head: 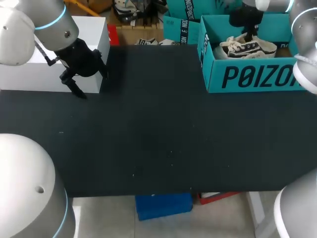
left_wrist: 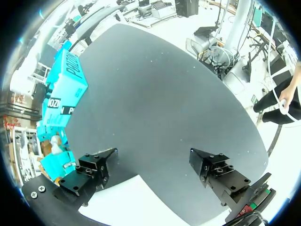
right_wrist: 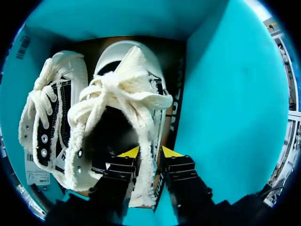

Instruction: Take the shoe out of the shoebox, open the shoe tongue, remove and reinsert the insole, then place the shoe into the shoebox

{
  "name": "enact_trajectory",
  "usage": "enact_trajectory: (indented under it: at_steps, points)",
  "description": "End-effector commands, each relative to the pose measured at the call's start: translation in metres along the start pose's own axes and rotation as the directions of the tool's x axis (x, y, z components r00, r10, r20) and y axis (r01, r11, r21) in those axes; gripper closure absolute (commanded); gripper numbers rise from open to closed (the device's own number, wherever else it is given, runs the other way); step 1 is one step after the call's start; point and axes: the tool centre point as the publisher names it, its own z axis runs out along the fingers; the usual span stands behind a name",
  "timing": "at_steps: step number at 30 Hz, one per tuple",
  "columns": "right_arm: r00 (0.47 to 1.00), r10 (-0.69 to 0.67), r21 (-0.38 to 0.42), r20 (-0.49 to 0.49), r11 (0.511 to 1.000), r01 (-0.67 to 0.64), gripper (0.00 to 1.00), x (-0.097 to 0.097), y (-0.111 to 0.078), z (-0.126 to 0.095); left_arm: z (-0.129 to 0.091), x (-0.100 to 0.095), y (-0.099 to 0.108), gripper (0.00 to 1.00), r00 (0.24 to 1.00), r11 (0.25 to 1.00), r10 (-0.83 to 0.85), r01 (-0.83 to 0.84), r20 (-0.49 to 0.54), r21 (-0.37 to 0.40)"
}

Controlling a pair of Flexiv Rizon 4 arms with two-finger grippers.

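While the tabletop (head: 158,139) carries the teal shoebox (head: 247,77) with the shoe (right_wrist: 122,94) lying inside it, I judge the task all but done. My right claw (right_wrist: 149,152) is opening, letting go of its frayed collar. My left claw (left_wrist: 153,153) hangs apart over the tabletop's other end, holding nothing. Only letting go and drawing the hand back remain.

bright even overhead light, soft shadows, mild glare

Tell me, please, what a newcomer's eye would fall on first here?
The teal shoebox stands at the table's far right, holding two black-and-cream shoes. My right gripper is down inside it, letting go of one shoe's frayed collar. My left gripper hangs open by a white box.
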Motion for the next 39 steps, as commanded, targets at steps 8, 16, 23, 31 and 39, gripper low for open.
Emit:
enact_trajectory:
  at_steps: [8,16,23,31,39]
  points:
    - [0.98,-0.02,0.024,-0.196,0.999,0.025,0.0,0.003,-0.003,-0.016,0.0,0.001,0.0,0.0,1.0,1.0,0.002,-0.002,0.001,-0.003]
    - [0.988,0.004,0.061,-0.155,0.998,0.005,0.0,0.0,-0.016,-0.053,0.0,0.001,0.0,0.0,1.0,1.0,0.002,-0.002,0.001,-0.003]
    - [0.991,0.039,0.091,-0.125,0.995,-0.027,0.0,0.001,-0.022,-0.077,0.0,0.001,0.0,0.0,1.0,1.0,0.002,-0.002,0.001,-0.003]
    - [0.994,0.076,0.111,-0.08,0.992,-0.067,0.0,0.006,-0.027,-0.115,0.0,0.001,0.0,0.0,1.0,1.0,0.002,-0.002,0.001,-0.003]
    - [0.987,0.163,0.167,-0.012,0.973,-0.159,0.0,0.023,-0.022,-0.177,0.0,0.001,0.0,0.0,1.0,1.0,0.002,-0.002,0.001,-0.003]
